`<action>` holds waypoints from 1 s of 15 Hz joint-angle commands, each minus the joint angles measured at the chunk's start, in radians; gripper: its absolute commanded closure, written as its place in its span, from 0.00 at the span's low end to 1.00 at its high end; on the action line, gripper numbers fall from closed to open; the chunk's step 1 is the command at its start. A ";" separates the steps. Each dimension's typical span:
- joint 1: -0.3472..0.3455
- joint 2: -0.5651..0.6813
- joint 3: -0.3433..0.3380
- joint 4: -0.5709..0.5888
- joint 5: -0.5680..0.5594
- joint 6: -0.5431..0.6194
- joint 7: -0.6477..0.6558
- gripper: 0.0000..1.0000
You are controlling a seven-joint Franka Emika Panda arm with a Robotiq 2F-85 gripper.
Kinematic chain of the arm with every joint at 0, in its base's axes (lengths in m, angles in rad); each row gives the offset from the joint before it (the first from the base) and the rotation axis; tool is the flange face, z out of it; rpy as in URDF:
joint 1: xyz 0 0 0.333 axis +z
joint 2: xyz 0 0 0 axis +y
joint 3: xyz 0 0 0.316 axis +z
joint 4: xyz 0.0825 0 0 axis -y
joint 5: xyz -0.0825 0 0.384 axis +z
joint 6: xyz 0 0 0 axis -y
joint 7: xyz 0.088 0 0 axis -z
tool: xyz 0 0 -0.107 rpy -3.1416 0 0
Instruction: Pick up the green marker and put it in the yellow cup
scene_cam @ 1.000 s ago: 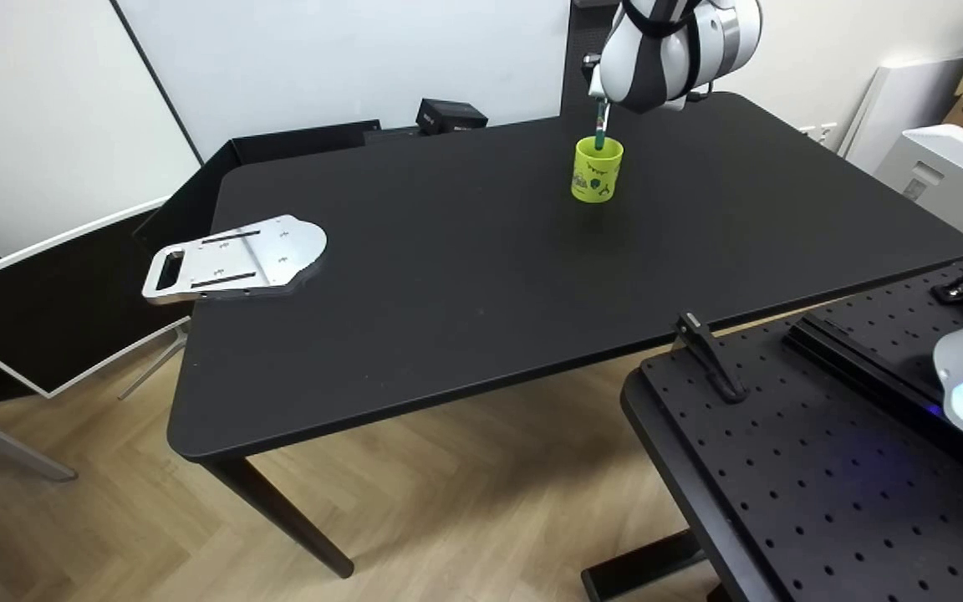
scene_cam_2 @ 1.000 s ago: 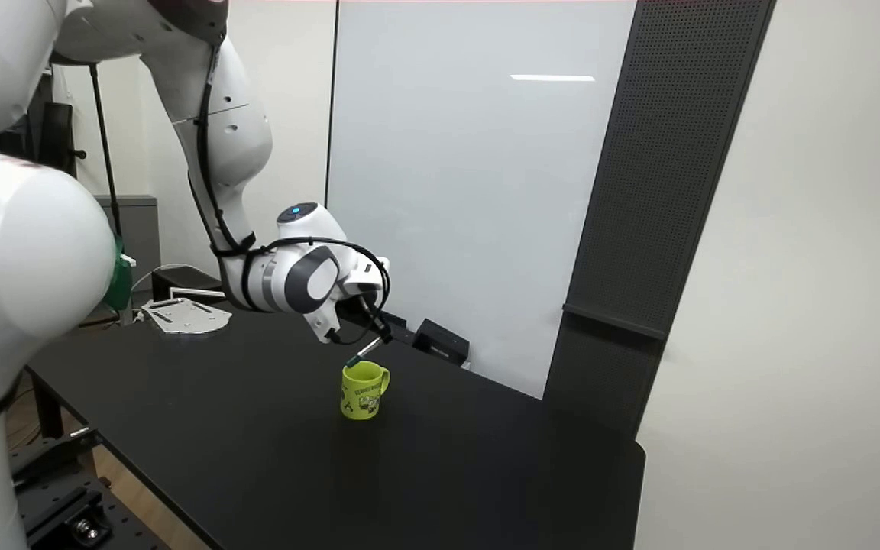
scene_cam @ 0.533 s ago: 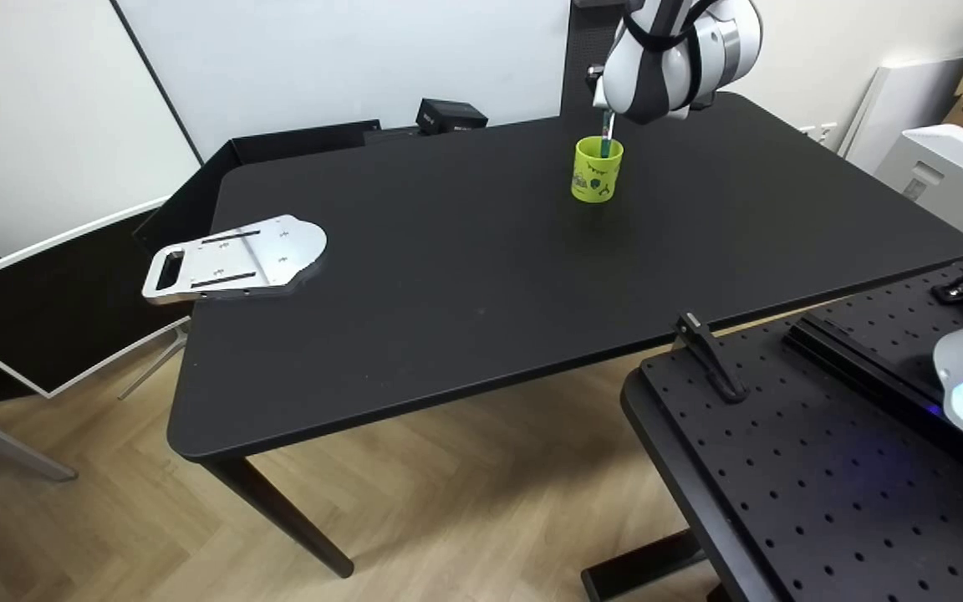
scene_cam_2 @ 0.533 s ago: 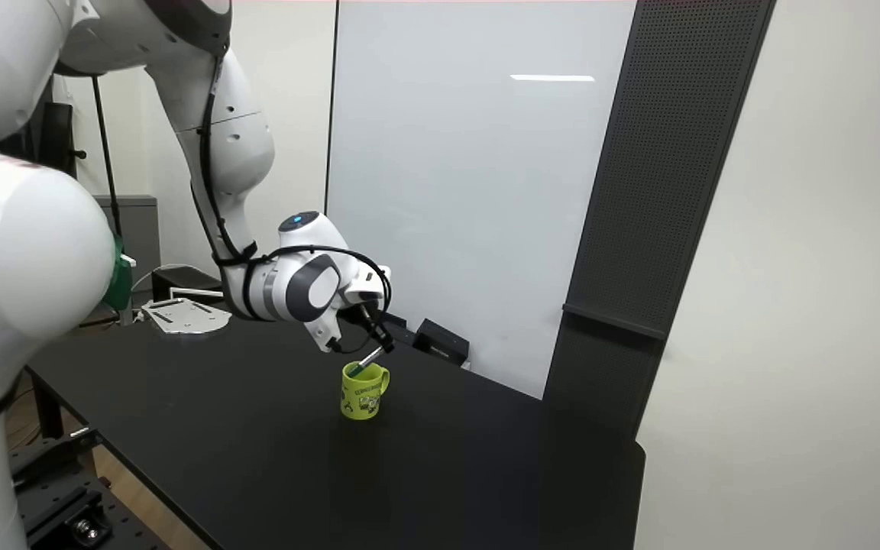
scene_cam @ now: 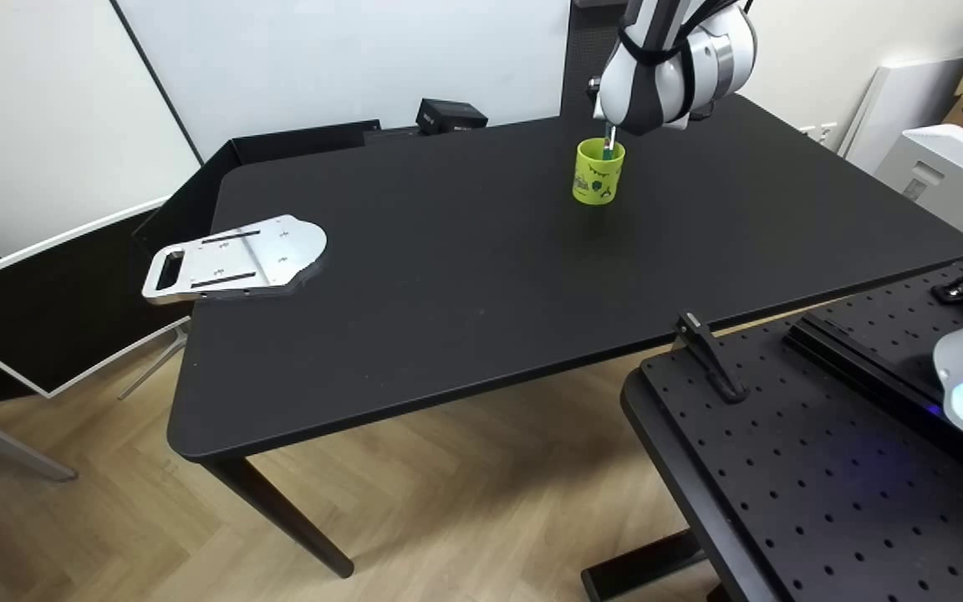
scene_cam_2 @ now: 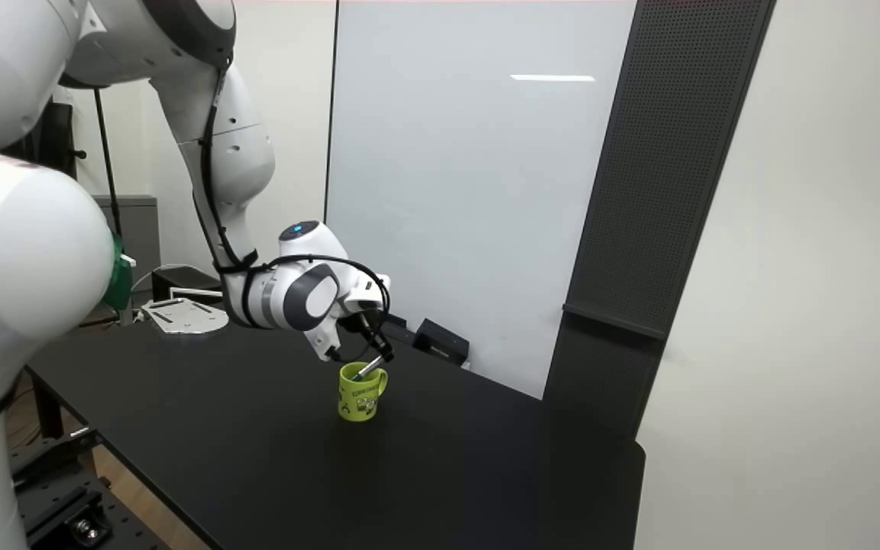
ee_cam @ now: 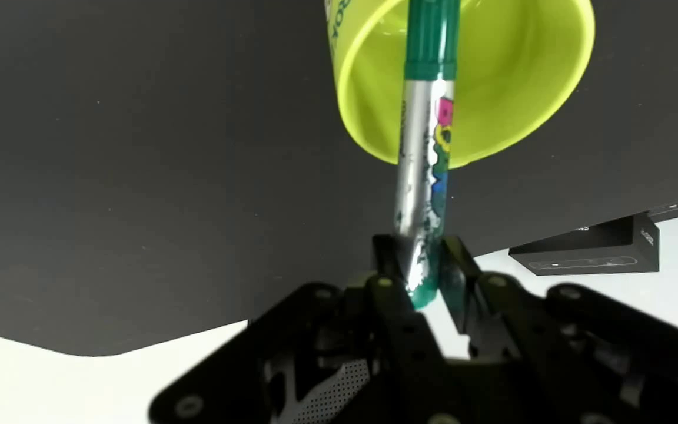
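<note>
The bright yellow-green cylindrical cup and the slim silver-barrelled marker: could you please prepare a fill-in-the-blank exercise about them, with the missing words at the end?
1. The marker has a cap coloured ____.
2. The black two-fingered end effector holds the ____.
3. The cup has a loop-shaped ____ on its side.
4. In both exterior views, the marker's capped end is ____ the cup.
Missing words: green; marker; handle; inside.

A rounded white arm (scene_cam_2: 247,156) occupies the left of an exterior view, with dark grey bands (scene_cam_2: 195,34), a black cable (scene_cam_2: 310,258) strapped along it and a blue-lit dark cap (scene_cam_2: 299,229); low in the wrist view, the black gripper (ee_cam: 421,259) carries round screw heads (ee_cam: 189,406)
</note>
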 commanded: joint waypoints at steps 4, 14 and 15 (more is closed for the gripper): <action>-0.033 0.033 0.033 0.025 0.055 0.003 -0.024 0.50; -0.081 -0.046 0.041 0.035 0.133 -0.027 -0.097 0.00; -0.087 -0.057 0.040 0.034 0.131 -0.030 -0.097 0.00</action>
